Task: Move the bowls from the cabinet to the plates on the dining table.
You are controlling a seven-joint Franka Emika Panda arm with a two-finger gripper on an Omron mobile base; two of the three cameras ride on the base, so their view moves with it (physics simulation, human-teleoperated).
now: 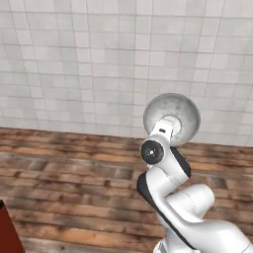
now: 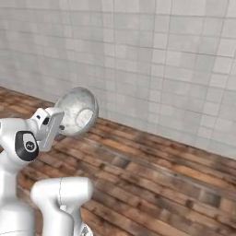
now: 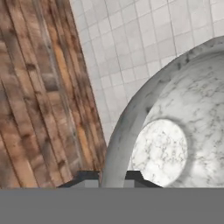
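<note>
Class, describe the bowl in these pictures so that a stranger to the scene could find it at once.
Start at the white tiled wall above the wooden plank floor. In front of it rises the white robot arm; the bowl sits tipped on its side at the arm's end, its rim pinched between the fingers. It is the one pale grey, marbled round thing here.

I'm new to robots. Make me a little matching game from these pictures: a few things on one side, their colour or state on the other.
Things:
1. bowl
2. floor
3. wall
4. hand

Descriptions:
A. white tiles
B. shut on a rim
C. pale grey, stone-look, held in the air
D. brown wooden planks

Pairs: 1-C, 2-D, 3-A, 4-B
</note>
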